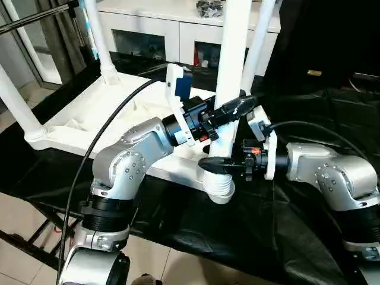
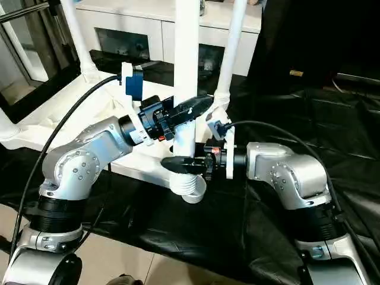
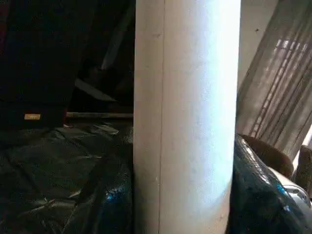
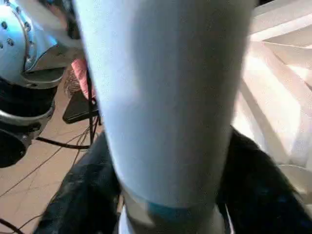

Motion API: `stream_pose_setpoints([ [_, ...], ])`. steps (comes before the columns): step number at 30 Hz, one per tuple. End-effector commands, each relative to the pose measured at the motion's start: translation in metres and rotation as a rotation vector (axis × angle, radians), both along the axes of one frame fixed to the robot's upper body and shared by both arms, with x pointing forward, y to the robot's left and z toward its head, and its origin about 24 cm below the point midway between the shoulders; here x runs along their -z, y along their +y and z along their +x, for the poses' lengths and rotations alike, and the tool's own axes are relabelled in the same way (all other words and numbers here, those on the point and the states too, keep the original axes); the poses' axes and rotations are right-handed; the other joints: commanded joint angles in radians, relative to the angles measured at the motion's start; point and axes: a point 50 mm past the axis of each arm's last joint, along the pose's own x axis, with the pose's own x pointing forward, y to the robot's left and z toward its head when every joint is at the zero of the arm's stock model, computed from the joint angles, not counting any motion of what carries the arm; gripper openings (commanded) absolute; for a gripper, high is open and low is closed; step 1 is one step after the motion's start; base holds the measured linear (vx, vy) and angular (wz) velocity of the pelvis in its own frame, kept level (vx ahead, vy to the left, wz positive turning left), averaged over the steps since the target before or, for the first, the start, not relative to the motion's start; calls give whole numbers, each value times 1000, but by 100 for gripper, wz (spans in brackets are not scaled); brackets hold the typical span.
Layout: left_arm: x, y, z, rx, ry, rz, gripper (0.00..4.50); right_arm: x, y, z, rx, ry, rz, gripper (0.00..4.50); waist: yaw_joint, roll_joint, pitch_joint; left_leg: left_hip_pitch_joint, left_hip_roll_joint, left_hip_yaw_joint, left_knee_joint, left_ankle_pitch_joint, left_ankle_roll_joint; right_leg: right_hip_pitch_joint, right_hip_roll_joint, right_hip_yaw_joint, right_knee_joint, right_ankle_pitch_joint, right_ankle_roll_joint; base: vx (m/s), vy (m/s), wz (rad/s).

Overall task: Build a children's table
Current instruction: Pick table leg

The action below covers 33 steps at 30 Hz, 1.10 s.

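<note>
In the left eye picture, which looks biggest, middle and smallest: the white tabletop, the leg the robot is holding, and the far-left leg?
1. Tabletop, it looks the biggest.
2. Held leg, between the left gripper and right gripper.
3. Far-left leg.
The held leg sits nearer the camera, and both legs are cut off, so 2 and 3 are unsure.

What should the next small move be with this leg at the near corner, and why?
Probably release the left grip, keep the right one and twist the leg further into the near corner socket. The left gripper and the right gripper both clamp it, it stands upright, and threads show at its base, so it looks not fully seated.
</note>
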Motion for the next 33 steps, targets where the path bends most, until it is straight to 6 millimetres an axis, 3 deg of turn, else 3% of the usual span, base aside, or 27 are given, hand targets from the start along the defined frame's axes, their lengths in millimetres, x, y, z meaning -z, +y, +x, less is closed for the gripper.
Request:
stream_pose_setpoints([
  [1, -10, -3, 0, 6, -38, -16, 185, 2, -1, 1, 10, -9, -19, 237, -1, -5, -75, 17, 41, -10, -71, -209, -8, 52, -45, 38, -72, -245, -202, 0, 0, 0],
  [5, -10, -4, -1, 16, -36, -17, 185, 2, 0, 2, 11, -7, -17, 203, -1, -5, -75, 17, 41, -11, -72, -208, -11, 53, -45, 38, -70, -244, -199, 0, 0, 0],
  [10, -8, -4, -1, 15, -36, 4, 185, 2, 0, 2, 11, -8, -12, 195, -1, -3, -75, 17, 41, -11, -72, -209, -9, 53, -44, 37, -70, -235, -202, 0, 0, 0],
  [13, -2, -3, 4, -39, 31, 26, 255, 3, 0, 2, 17, -9, -8, 194, -1, 1, -75, 17, 40, -11, -71, -212, -12, 53, -44, 37, -69, -232, -207, 0, 0, 0],
  [17, -3, -1, 3, -22, 23, -1, 297, 5, -1, 1, 35, -6, 1, 191, -1, -2, -76, 16, 40, -11, -72, -210, -11, 54, -44, 37, -71, -232, -204, 0, 0, 0],
  [18, -4, 0, 3, -31, 2, -22, 297, 5, -1, 1, 50, -9, 12, 191, -1, 4, -76, 17, 40, -12, -72, -209, -12, 53, -43, 37, -69, -226, -205, 0, 0, 0],
  [19, -5, 1, 3, -40, -12, -37, 302, 5, -1, 2, 61, -11, 19, 191, -1, 0, -76, 16, 40, -11, -71, -207, -10, 53, -44, 37, -73, -222, -205, 0, 0, 0],
  [23, -12, 11, 8, -114, -20, -207, 304, 3, 1, 6, 186, -32, 106, 191, -4, 0, -76, 16, 40, -10, -72, -215, -12, 53, -45, 37, -72, -223, -211, 0, 0, 0],
  [27, -15, 22, 16, -230, 9, -348, 304, 5, 4, 16, 378, -46, 193, 191, -7, -1, -76, 18, 40, -11, -75, -241, -24, 48, -45, 35, -79, -274, -196, 0, 0, 0],
  [32, 5, 35, 28, -374, -42, -171, 304, 14, -7, 36, 694, -87, 195, 191, -13, 6, -76, 21, 36, -13, -81, -255, -48, 42, -42, 35, -82, -301, -140, 0, 0, 0],
  [33, 8, 36, 29, -373, -42, -141, 304, 15, -9, 37, 712, -91, 182, 191, -15, 15, -76, 22, 36, -14, -82, -256, -55, 42, -40, 36, -82, -280, -137, 0, 0, 0],
])
